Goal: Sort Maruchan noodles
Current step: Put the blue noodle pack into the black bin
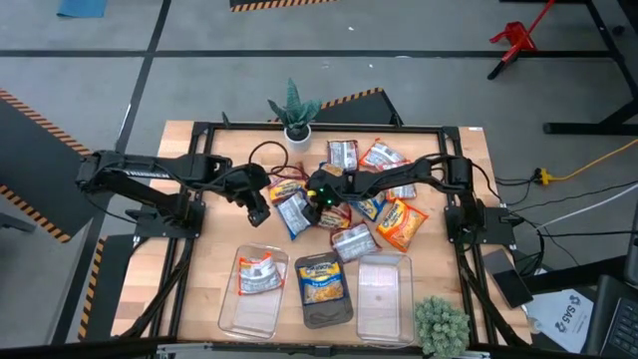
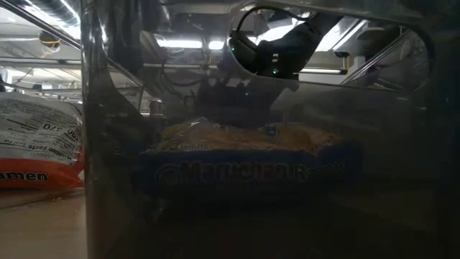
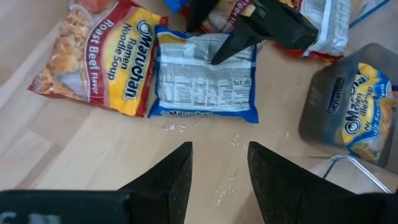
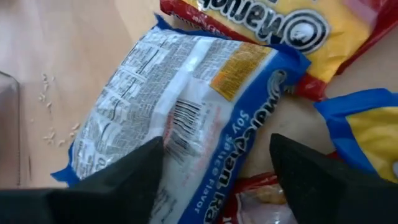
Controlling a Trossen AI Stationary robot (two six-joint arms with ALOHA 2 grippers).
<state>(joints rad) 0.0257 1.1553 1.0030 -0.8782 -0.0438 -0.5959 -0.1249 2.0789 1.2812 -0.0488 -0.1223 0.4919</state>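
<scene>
- Over the pile's left part, the right gripper point(image 4: 214, 162), fingers apart, straddles the blue soy-sauce Maruchan packet point(image 4: 186, 106); closing could snag the overlapping roast-beef packet point(image 3: 99, 53).
- The left gripper point(image 3: 219, 168), fingers apart and empty, hovers close; the arms may collide.

2 dark jointed arms point(image 1: 150, 179); black wedge fingers point(image 3: 168, 180); green lights

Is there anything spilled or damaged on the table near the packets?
Yes. Small pale crumbs are scattered on the bare wood beside the blue packet lying back side up. They look like bits of noodle, so a packet may be leaking, but I cannot tell which one.
</scene>
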